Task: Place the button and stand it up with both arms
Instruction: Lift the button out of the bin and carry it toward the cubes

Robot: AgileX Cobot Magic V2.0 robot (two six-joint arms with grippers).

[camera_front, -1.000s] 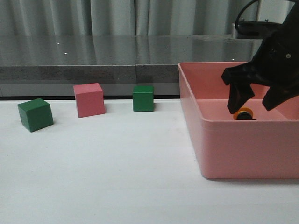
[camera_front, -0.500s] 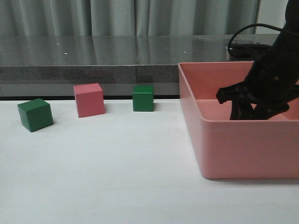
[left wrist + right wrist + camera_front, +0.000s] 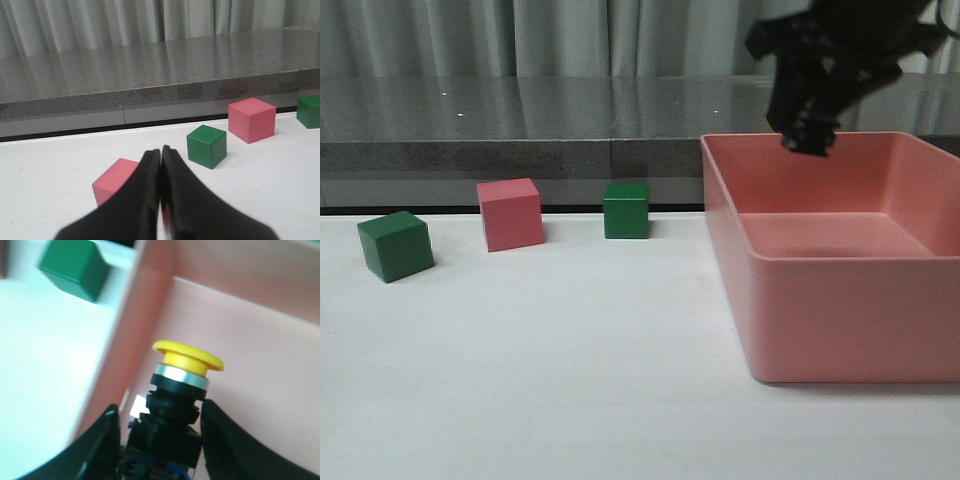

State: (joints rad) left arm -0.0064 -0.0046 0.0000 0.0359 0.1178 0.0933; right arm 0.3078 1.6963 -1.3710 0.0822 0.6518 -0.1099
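Note:
The button [image 3: 187, 357] has a yellow cap, silver collar, black body and blue-grey block. In the right wrist view it sits between my right gripper's [image 3: 160, 410] two dark fingers, cap pointing away from the wrist, held over the pink bin's [image 3: 145, 330] left wall. In the front view my right gripper [image 3: 805, 138] hangs above the bin's [image 3: 850, 290] back left part, and the button is hidden among its dark fingers. My left gripper [image 3: 161, 150] is shut and empty, well above the white table; it does not show in the front view.
On the white table left of the bin stand a green cube [image 3: 395, 245], a pink cube [image 3: 510, 213] and a green cube [image 3: 626, 210]. The left wrist view shows a pink cube [image 3: 116, 180] just behind the fingers and a green cube [image 3: 206, 145]. A grey ledge runs behind.
My right gripper went down into the bin around the button, closed on it and has risen up and slightly left, out of the bin. The cubes have not moved.

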